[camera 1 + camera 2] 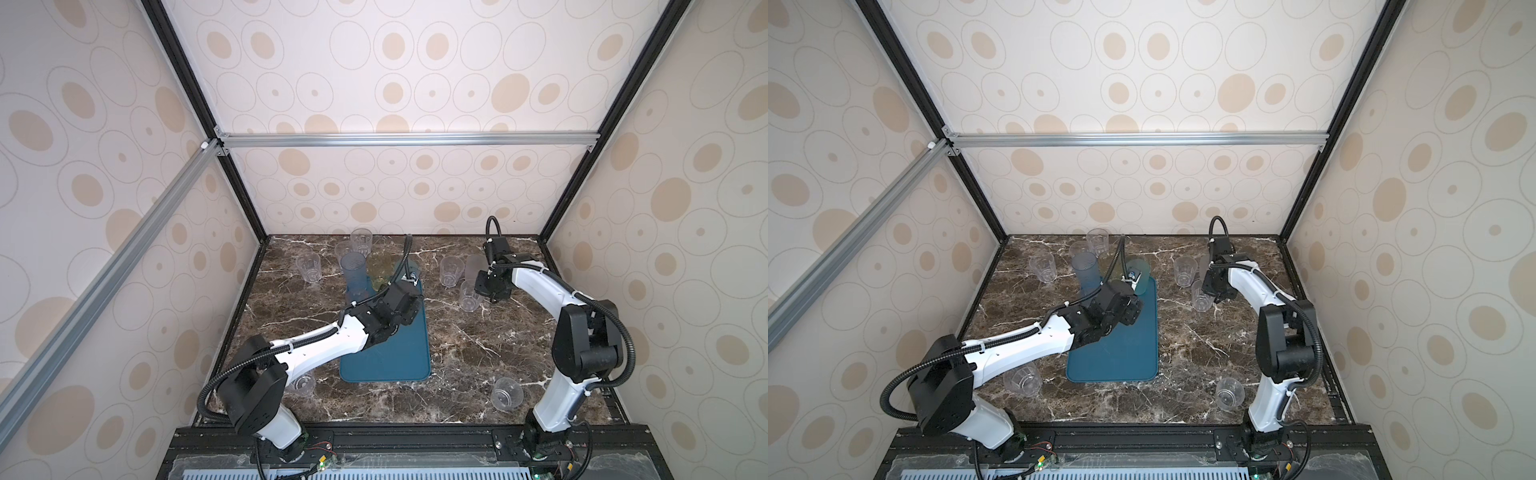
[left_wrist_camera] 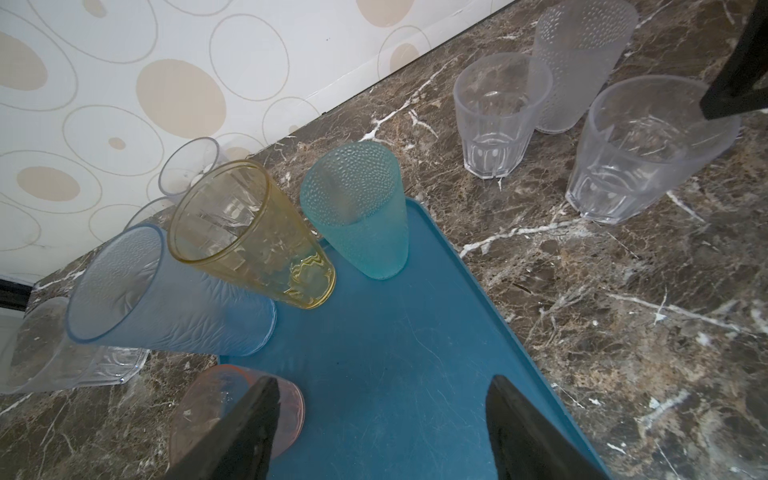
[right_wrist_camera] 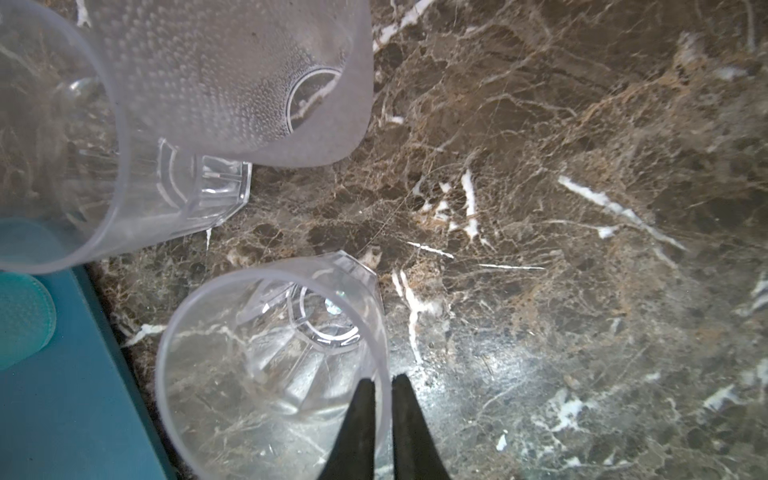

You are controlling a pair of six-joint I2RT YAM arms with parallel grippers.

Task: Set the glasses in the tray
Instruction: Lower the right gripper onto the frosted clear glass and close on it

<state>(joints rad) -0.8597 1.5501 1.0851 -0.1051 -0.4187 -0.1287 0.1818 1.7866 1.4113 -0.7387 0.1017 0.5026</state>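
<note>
The right gripper (image 3: 382,379) pinches the wall of a clear glass (image 3: 270,361), one finger inside the rim and one outside. The glass is upright on the table (image 3: 540,208), just beside the tray (image 3: 62,415). A grey glass (image 3: 232,75) stands further out, ahead of these jaws.

The left gripper (image 2: 382,382) hangs over the tray with its jaws spread wide and nothing between them. A pink glass (image 2: 208,407) sits just outside one finger, partly hidden by it. Ahead of the jaws, at the tray's far end, stand a teal glass (image 2: 361,216), a yellow glass (image 2: 249,237) and a blue glass (image 2: 166,295).
</note>
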